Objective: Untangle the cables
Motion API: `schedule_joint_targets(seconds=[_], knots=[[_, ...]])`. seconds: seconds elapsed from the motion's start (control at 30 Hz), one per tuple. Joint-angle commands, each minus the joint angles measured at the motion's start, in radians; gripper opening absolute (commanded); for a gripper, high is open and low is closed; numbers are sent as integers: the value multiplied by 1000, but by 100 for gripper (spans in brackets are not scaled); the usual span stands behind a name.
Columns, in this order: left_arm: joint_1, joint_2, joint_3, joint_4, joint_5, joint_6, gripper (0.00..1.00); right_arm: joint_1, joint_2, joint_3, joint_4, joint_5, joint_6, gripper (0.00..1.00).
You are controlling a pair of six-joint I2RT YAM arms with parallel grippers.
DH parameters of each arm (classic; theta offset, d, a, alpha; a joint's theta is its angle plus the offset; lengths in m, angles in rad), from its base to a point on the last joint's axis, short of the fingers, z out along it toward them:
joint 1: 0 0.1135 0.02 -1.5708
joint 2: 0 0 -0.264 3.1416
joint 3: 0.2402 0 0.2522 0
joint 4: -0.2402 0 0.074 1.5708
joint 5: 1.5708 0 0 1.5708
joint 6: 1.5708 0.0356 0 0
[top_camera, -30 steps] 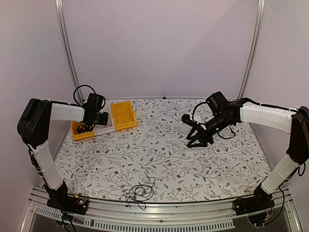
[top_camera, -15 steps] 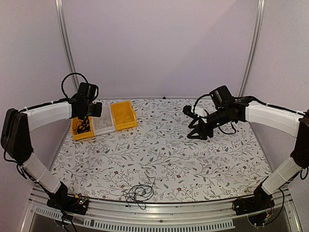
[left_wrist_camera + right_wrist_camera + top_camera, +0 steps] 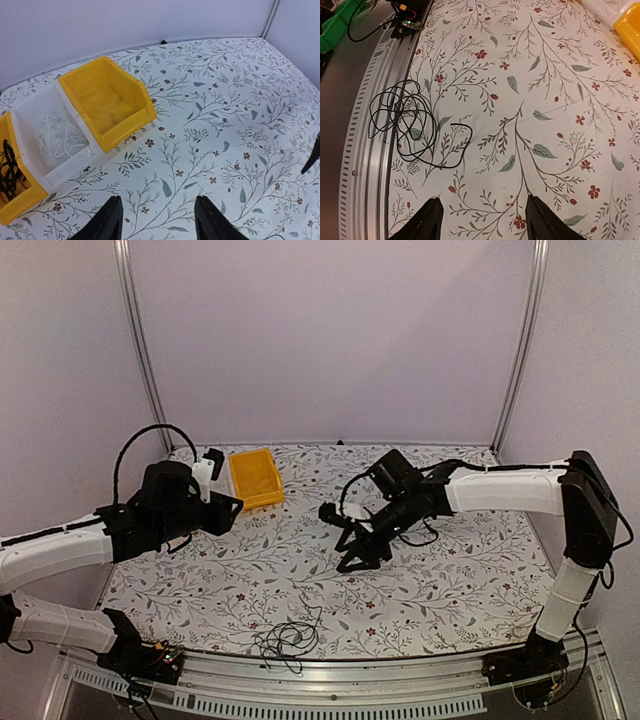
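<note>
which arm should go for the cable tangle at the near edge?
Right. The right tool, open, looks straight at the cables, lying partly on the front rail. The left tool, also open, faces the bins at the far left.

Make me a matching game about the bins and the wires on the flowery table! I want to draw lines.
Things:
1 white bin
2 yellow bin nearer the table's middle
3 yellow bin nearer the table's side
4 loose black tangle

Matches:
a lies half on the metal rail
b empty
c holds white cables
d holds black cables

Pairs: 1-c, 2-b, 3-d, 4-a.
</note>
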Motion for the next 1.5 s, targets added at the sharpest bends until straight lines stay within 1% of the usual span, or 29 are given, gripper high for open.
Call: schedule_joint_targets(seconds=[0.0,0.07,0.13,0.23,0.37,0.57,0.67,0.73,0.77,0.83,0.97,1.03,1.13,1.3,1.47], knots=[[-69,-177,-204,360,156,-26,56,99,122,65,34,-1,30,61],[-74,-229,-255,403,109,-59,64,128,178,94,36,5,24,61],[-74,-250,-277,402,36,-94,67,151,220,122,35,10,18,62],[-77,-236,-268,347,-30,-125,63,181,280,151,38,19,-4,62],[-92,-151,-205,241,-10,-121,60,207,328,180,51,27,-28,62],[-115,-138,-208,256,-1,-111,60,216,391,231,55,27,-6,62],[-118,-158,-227,282,5,-100,60,224,404,233,70,28,-1,60],[-120,-172,-239,289,6,-97,60,226,411,236,73,24,7,56],[-120,-177,-240,287,1,-100,59,226,416,238,73,17,10,51],[-120,-181,-242,279,-10,-113,59,226,420,240,73,4,13,37],[-137,-164,-256,289,-12,-127,59,226,400,240,73,-31,17,12],[-155,-141,-278,346,-3,-137,58,226,378,237,66,-70,9,0],[-219,-94,-282,394,-2,-125,58,225,336,232,46,-69,6,0],[-397,-40,-304,494,-81,-75,59,192,217,206,21,-22,3,0],[-475,0,-372,660,-83,-114,59,127,111,231,-7,-13,29,0]])
